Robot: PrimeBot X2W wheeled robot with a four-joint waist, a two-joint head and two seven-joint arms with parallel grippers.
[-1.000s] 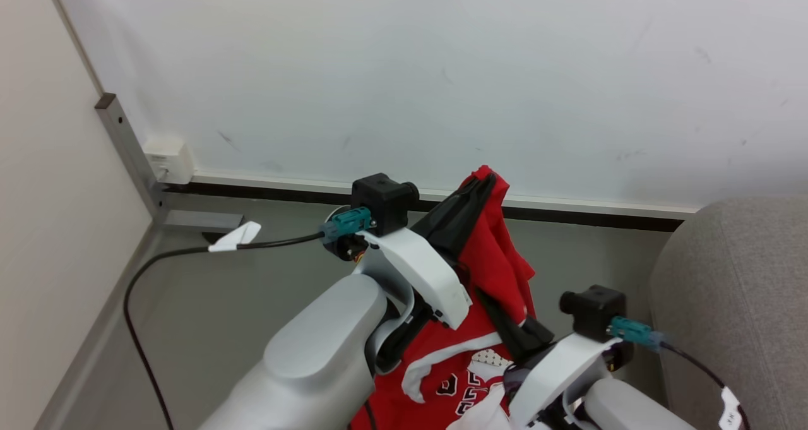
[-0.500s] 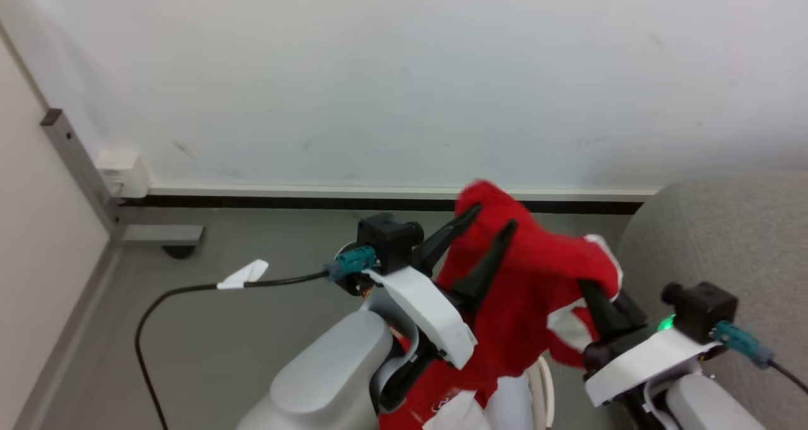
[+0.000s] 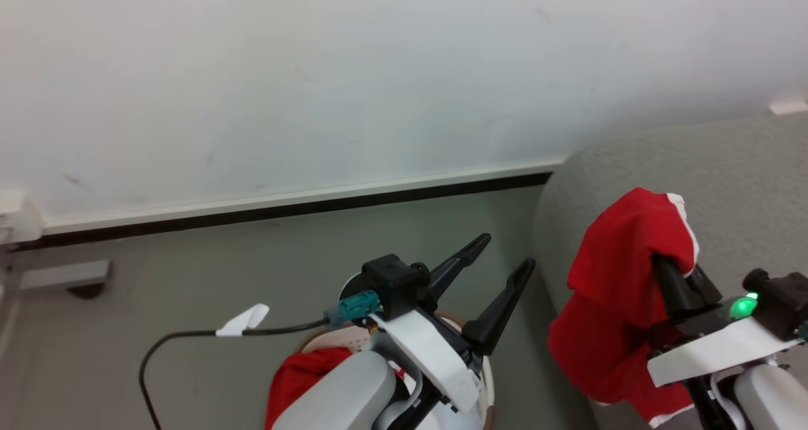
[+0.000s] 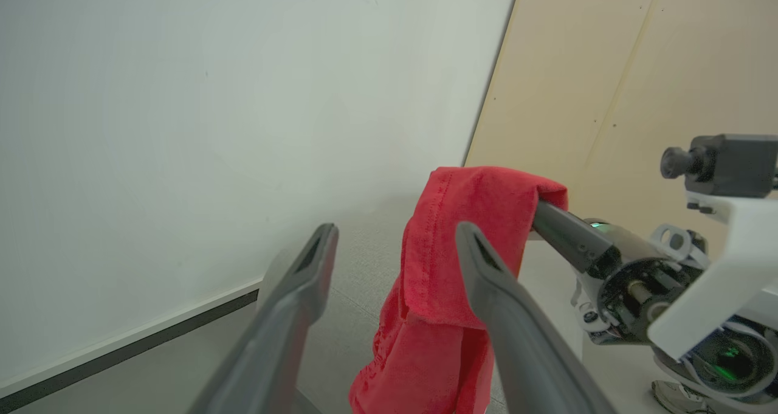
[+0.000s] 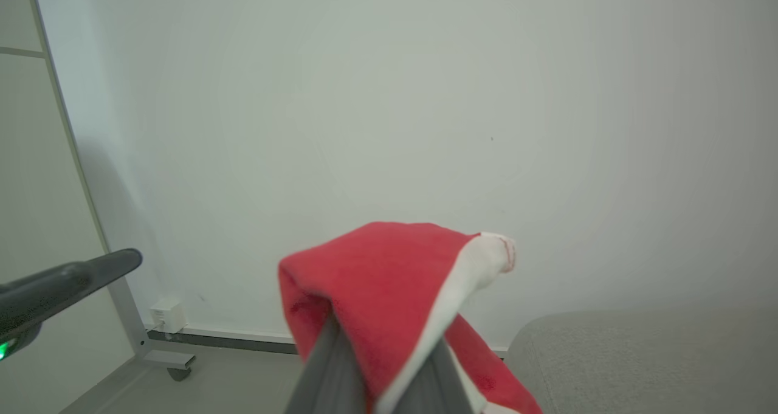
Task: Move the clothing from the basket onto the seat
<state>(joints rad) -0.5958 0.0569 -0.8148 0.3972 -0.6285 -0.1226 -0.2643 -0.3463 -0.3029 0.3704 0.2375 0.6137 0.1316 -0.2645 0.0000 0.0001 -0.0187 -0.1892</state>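
Observation:
A red garment with white trim [image 3: 622,278] hangs from my right gripper [image 3: 659,262], which is shut on it; the cloth drapes over the fingertips and hides them. It hangs in front of the grey sofa [image 3: 732,177], at the armrest. The right wrist view has the same garment [image 5: 371,274] folded over my fingers [image 5: 325,365]. My left gripper [image 3: 507,250] stands open and holds nothing, left of the garment and above the basket [image 3: 487,379]. More red clothing [image 3: 303,373] lies in the basket, partly hidden by my left forearm. In the left wrist view the garment [image 4: 450,268] hangs beyond my open fingers [image 4: 304,280].
A white wall with a black skirting strip [image 3: 284,208] runs behind. Grey floor [image 3: 189,272] lies to the left, crossed by my left wrist's black cable [image 3: 189,335]. A grey metal frame foot [image 3: 63,275] sits at the far left.
The head camera has swung right, bringing more of the sofa into view. My left gripper has let go of the garment and opened. My right gripper has carried the garment right, over to the sofa's armrest.

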